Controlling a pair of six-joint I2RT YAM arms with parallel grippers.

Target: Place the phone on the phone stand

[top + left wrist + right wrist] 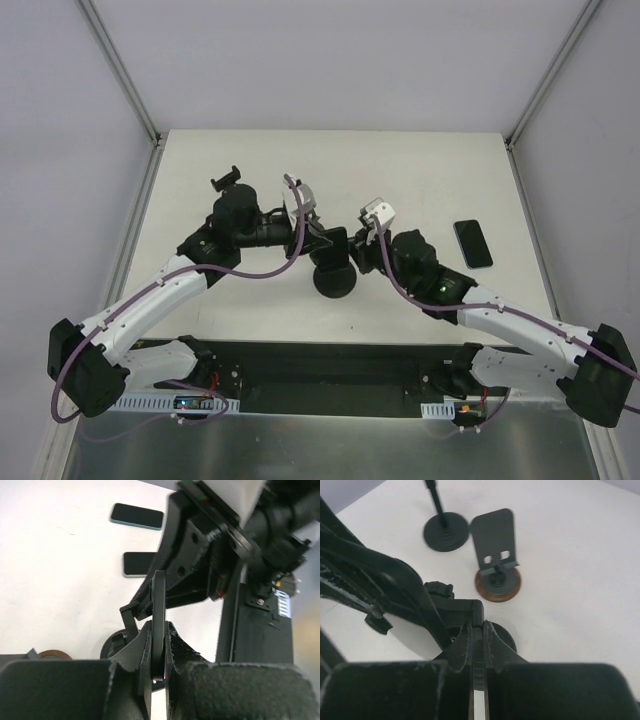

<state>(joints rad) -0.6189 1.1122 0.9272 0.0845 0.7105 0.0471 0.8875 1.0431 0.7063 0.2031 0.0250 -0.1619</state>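
A: The stand (pixel 335 278)?
B: Black, round base; top hidden among arms (pixel 160 295). Thin plate pinched by left jaws and right jaws.
A: And phone (pixel 472 243)?
B: Glossy flat slab on table (pixel 420 170), well right of stand.

Arms (pixel 150 300) (pixel 520 325) angled inward, jaws clamped.

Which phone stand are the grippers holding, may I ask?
The black-based centre stand, pinched by left gripper and right gripper; the brown-based stand and pole stand sit free.
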